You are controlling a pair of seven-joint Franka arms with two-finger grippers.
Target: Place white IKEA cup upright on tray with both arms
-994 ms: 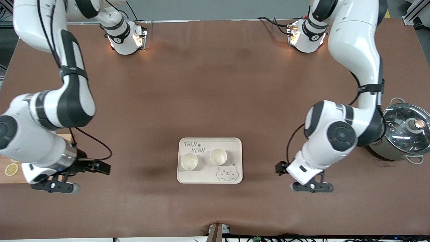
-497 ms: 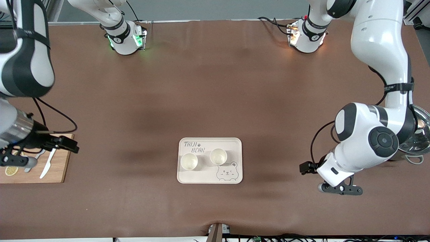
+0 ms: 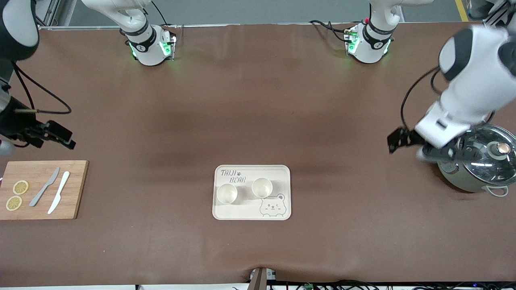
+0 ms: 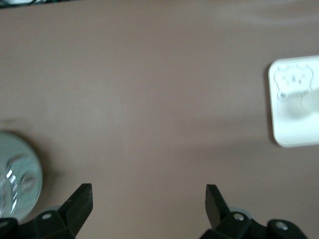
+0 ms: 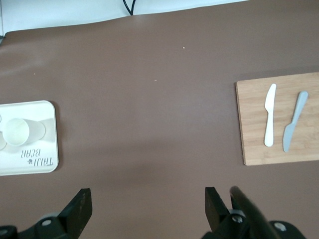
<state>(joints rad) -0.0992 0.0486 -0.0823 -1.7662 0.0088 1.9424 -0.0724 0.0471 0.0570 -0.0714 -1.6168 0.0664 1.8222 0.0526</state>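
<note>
The cream tray with the bear drawing lies mid-table, near the front camera. Two white cups stand upright on it, one toward the right arm's end and one beside it. My left gripper is up in the air beside the steel pot, open and empty; its fingers spread wide over bare table. My right gripper is at the right arm's end, over the table by the cutting board, open and empty. The tray and a cup show in the right wrist view.
A steel pot with a glass lid stands at the left arm's end. A wooden cutting board with two knives and lemon slices lies at the right arm's end. The tray and pot show in the left wrist view.
Both grippers have drawn away from the tray, each toward its own end of the table, and risen. The cups and the tray have not moved.
</note>
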